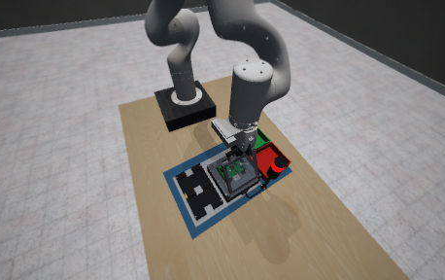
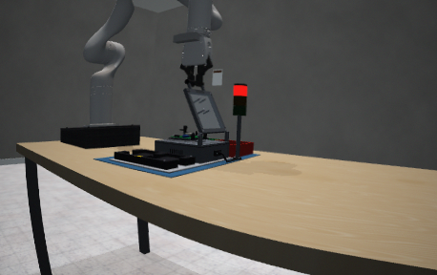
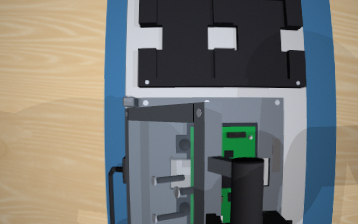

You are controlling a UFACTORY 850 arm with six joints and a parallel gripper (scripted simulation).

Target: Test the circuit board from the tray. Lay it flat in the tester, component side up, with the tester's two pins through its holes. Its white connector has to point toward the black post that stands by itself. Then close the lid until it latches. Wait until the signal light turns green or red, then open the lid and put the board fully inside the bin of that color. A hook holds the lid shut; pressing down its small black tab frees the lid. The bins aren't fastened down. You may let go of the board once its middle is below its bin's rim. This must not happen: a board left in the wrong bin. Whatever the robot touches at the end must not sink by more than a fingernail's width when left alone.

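No legible txt on tester (image 2: 191,149)

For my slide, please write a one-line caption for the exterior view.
Claw above the raised lid; signal light red, board in the tester.

A wooden table (image 1: 314,233) carries a blue mat (image 1: 193,228) and the arm's black base (image 1: 207,114).
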